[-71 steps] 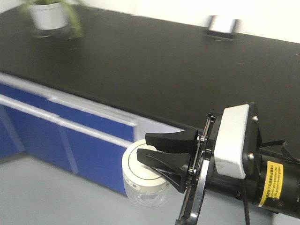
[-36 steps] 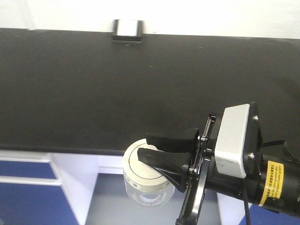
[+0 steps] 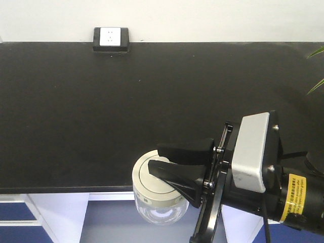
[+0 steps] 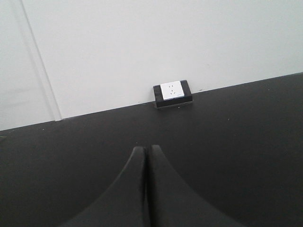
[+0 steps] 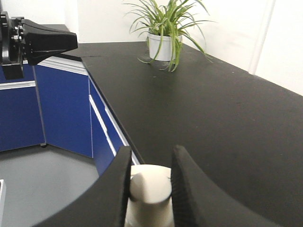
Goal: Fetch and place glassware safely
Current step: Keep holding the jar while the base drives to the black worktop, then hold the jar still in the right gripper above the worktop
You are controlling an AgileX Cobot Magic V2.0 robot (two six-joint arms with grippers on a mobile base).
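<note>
yellow arm label [image 3: 295, 198], print too small to read

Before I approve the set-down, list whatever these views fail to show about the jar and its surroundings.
- The jar body: in the right wrist view the right gripper jaws and bottom edge hide all but the knob.
- The lid rim marks: front view, too small to read; jaws cover its right side.
- The plant: front view's right edge leaves only leaf tips.
</note>
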